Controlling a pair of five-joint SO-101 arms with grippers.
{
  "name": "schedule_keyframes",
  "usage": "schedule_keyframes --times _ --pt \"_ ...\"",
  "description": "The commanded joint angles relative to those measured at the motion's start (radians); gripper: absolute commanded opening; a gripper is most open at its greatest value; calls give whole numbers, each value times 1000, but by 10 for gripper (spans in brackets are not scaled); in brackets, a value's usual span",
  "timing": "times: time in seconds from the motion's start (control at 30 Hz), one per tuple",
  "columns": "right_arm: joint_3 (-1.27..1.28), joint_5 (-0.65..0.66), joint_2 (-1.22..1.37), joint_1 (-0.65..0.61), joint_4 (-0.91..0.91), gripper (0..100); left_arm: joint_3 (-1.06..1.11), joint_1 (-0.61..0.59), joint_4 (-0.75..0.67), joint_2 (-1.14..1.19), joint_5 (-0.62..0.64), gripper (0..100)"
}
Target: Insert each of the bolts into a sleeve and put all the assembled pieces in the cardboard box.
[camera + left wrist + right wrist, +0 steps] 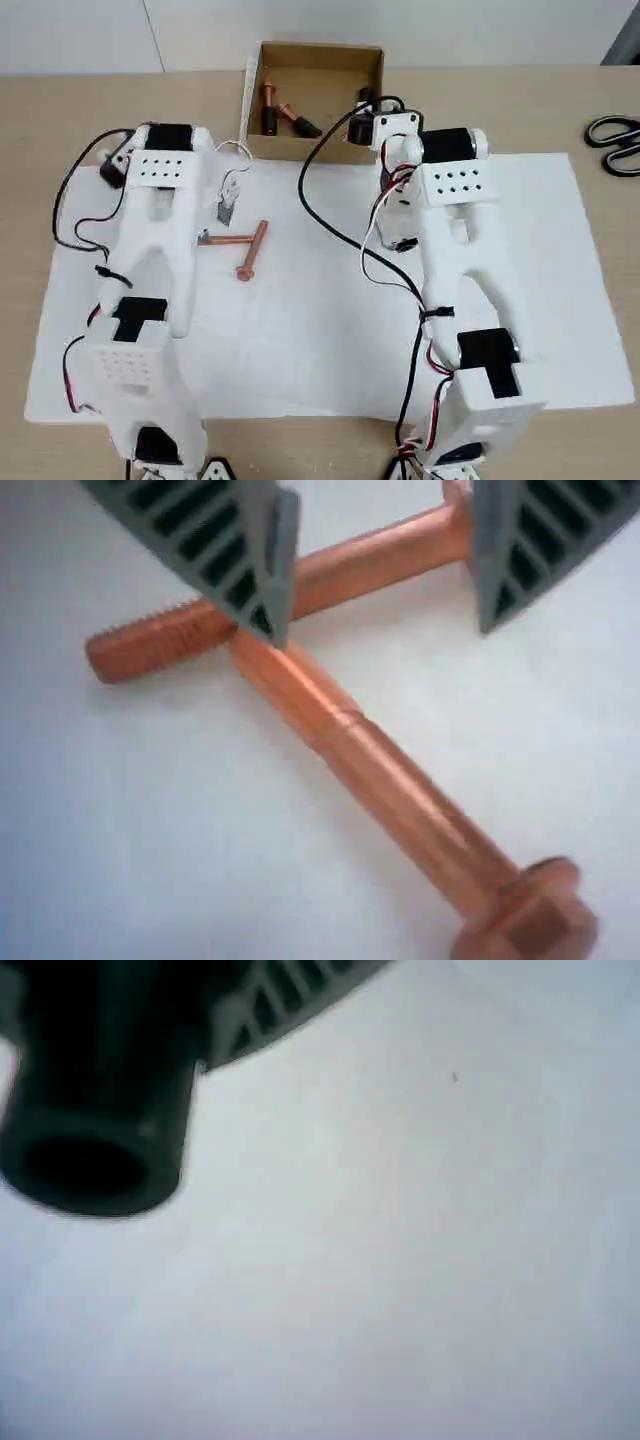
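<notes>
Below, the left hand hung over the white sheet with its fingers apart, above the shank of one bolt. That bolt's long axis ran across the gap between the fingers, threaded end out to one side, so the fingers would close along its length, not across its shank. A second bolt lay with its tip touching the first, angling away to a flanged head clear of the fingers. The left arm was plainly the nearer to both.

Farther right, the cardboard box sat at the sheet's far edge with assembled pieces inside. The right hand hovered by the box's near right corner, apparently clamped on a black sleeve whose open bore faced the wrist camera. Scissors lay on the pale wooden desk, well apart.
</notes>
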Motion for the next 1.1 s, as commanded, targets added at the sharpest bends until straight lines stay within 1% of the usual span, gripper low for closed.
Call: schedule_keyframes --times 0.0,0.1,0.3,0.67,0.8,0.9,1.07 --pt "-8 3 -68 7 -2 7 35 -6 -12 -21 55 118" --pt "-6 3 -68 7 -2 7 73 -6 -32 -21 87 118" --pt "-5 3 -68 5 -2 7 145 -23 -161 -21 129 118" --pt "-5 3 -68 5 -1 7 153 -34 -173 -20 133 118" --pt "-5 3 -68 5 -1 7 156 -35 -198 44 133 118" --pt "-5 3 -68 5 -1 7 147 -66 -210 103 135 117" --pt "-5 3 -68 5 -1 7 113 -98 -187 110 135 115"
